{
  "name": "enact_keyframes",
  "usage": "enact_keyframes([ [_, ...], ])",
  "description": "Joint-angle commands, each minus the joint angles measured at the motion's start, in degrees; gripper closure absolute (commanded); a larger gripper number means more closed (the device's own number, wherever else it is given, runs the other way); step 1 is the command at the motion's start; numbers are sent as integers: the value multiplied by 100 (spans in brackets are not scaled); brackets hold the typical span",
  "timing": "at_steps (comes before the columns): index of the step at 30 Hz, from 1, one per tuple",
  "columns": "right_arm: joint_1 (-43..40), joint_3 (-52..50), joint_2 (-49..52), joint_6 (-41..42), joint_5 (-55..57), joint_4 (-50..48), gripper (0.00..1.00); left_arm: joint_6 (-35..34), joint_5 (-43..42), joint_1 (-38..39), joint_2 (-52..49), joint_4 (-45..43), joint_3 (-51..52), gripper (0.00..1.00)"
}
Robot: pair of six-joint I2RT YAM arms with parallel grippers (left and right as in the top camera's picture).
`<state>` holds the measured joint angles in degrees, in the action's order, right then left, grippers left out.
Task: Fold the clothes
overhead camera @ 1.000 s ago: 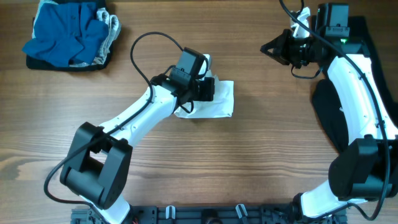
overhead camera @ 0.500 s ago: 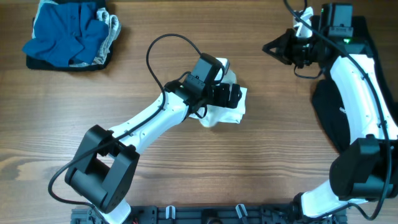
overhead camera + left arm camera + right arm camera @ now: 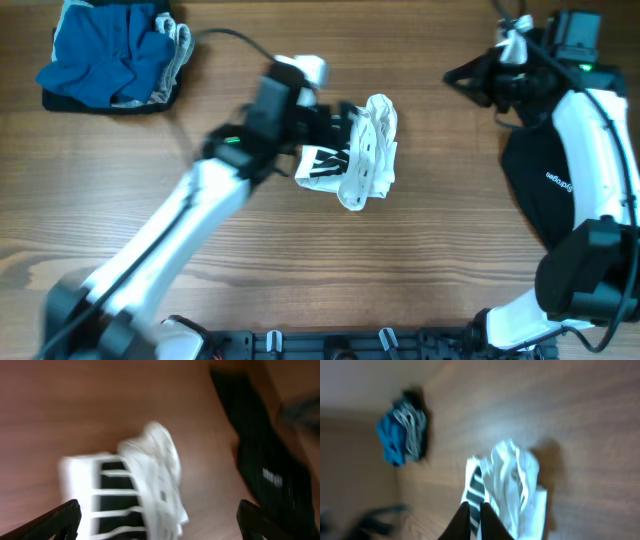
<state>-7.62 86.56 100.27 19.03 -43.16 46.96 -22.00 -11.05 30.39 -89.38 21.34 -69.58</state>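
The white T-shirt (image 3: 365,150) lies in the middle of the worktop (image 3: 430,290), its right side bunched into a ridge and the striped print flat on the left (not a tidy fold, by my reading). My left tool (image 3: 158,512) hangs just beside it, jaws wide apart and gripping nothing; I judge it let go so the cloth could settle. The right tool (image 3: 462,75) waits far right, jaws together and empty, near the black garment (image 3: 535,180), keeping clear. The blue and grey pile (image 3: 105,55) sits far left. A second ago the shirt was a flatter packet further left under the left tool; now it is shifted right and rumpled.
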Motion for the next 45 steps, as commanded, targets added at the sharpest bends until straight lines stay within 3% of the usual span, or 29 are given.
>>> enact_keyframes([
  [1, 774, 11, 2, -234, 1032, 369, 82, -120, 774, -1097, 1237, 533, -17, 0],
  [5, 1526, -55, 2, 101, 2245, 678, 64, -116, 813, -2041, 1438, 1016, -17, 0],
  [8, 2009, -243, 74, 221, 2933, 260, 50, -92, 813, -2426, 1335, 1314, -17, 0],
  [13, 2433, -260, 590, 232, 3222, -306, 48, -72, 817, -2505, 1147, 1325, -17, 0],
  [19, 2544, -260, 1353, 83, 3333, -863, 60, -72, 817, -2505, 986, 1327, -17, 0],
  [24, 2522, -258, 1377, 55, 3442, -966, 96, -72, 817, -2505, 986, 1325, -17, 0],
  [31, 1971, -243, 686, 151, 3364, -433, 96, -26, 925, -2505, 986, 1325, -15, 0],
  [36, 1480, -428, 903, -267, 3071, -280, 95, 101, 922, -2505, 986, 1370, -17, 0],
  [37, 1475, -485, 944, -299, 3069, -280, 91, 101, 922, -2505, 986, 1370, -17, 0],
  [40, 1475, -688, 1093, -385, 3106, -245, 45, 101, 922, -2505, 986, 1370, -15, 0],
  [45, 1272, -743, 1032, -343, 2846, -149, 43, 103, 922, -2505, 986, 1434, -17, 0],
])
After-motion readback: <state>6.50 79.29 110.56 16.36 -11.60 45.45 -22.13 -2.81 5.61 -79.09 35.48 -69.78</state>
